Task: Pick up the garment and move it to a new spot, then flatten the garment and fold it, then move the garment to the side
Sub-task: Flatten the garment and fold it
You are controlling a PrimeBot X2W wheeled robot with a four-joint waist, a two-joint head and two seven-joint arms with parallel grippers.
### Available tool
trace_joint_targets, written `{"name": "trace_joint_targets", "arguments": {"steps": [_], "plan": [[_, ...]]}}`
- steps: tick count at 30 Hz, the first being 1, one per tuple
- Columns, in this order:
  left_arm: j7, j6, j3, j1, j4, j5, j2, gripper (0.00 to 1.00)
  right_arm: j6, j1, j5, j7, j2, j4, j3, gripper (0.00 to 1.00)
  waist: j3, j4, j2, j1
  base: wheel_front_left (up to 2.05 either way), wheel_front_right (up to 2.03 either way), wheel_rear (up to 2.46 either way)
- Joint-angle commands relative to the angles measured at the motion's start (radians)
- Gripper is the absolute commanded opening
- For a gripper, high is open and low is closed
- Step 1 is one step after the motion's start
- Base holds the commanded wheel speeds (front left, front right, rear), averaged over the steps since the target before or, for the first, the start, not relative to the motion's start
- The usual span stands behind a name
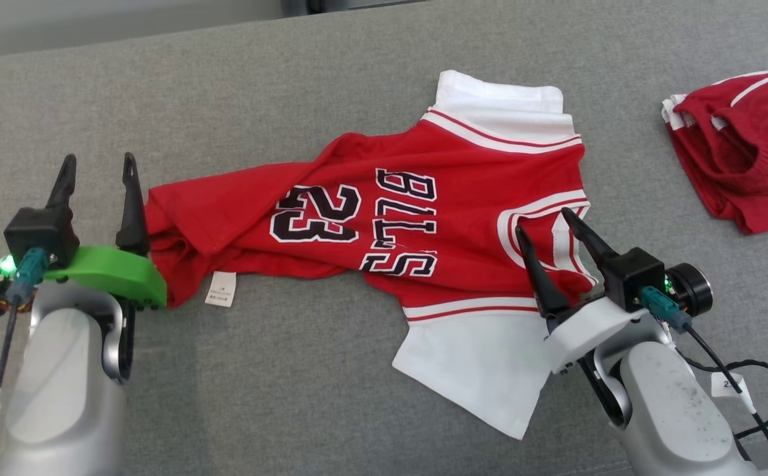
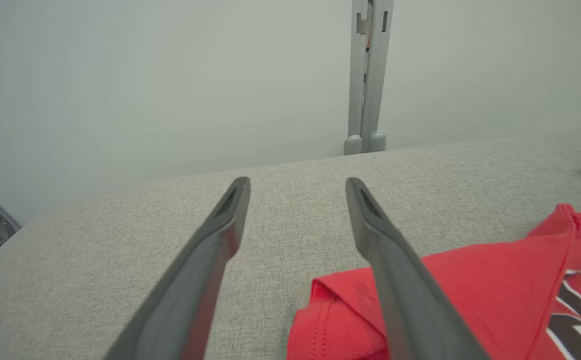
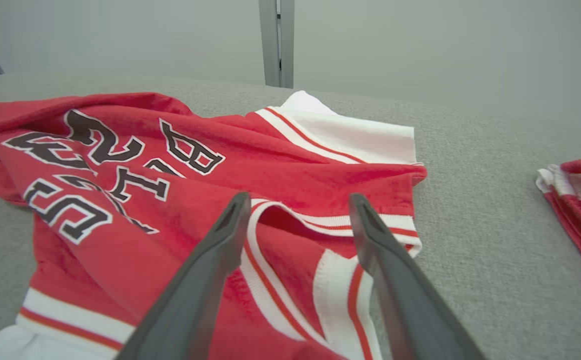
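Observation:
A red jersey [image 1: 371,218] with white sleeves and black lettering "23" lies spread sideways on the grey surface, its hem bunched toward the left. My left gripper [image 1: 98,168] stands open just left of that hem, its right finger near the cloth's edge; the left wrist view shows the red hem [image 2: 350,310] beside the fingers [image 2: 395,280]. My right gripper [image 1: 542,221] is open above the white-trimmed neckline, nothing held. The right wrist view has the neckline [image 3: 295,235] between the spread fingers.
A second red garment with white stripes [image 1: 741,152] lies folded at the far right, also seen as a red pile [image 3: 580,210]. The grey padded surface [image 1: 291,396] extends around the jersey. A black cable [image 1: 754,390] trails from my right arm.

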Motion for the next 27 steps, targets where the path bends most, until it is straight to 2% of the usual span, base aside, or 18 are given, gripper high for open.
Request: {"name": "trace_joint_targets", "arguments": {"steps": [1,9,17,22,27], "plan": [[0.0,-0.004,0.014,0.045,-0.007,0.012,-0.011,1.0,-0.002,0.021,0.012,0.0,-0.003,-0.005,0.0,1.0,-0.025,0.005,-0.0001,0.0,0.0,0.0,0.0],[0.0,-0.026,0.045,0.238,-0.09,0.068,-0.081,1.0,-0.002,0.103,0.037,0.0,-0.003,-0.006,-0.008,1.0,-0.127,0.024,-0.0001,0.0,0.0,0.0,0.0],[0.0,-0.037,0.06,0.424,-0.165,0.067,-0.137,1.0,-0.002,0.213,0.068,0.0,-0.003,0.013,-0.024,1.0,-0.219,0.042,-0.0001,0.0,0.0,0.0,0.0],[0.0,-0.04,0.067,0.482,-0.193,0.06,-0.148,1.0,-0.002,0.233,0.068,0.0,-0.003,0.028,-0.028,1.0,-0.221,0.045,-0.0001,0.0,0.0,0.0,0.0],[0.0,-0.044,0.055,0.471,-0.203,0.057,-0.152,1.0,-0.002,0.189,0.032,0.0,-0.003,0.058,-0.053,1.0,-0.196,0.056,-0.0001,0.0,0.0,0.0,0.0]]}}
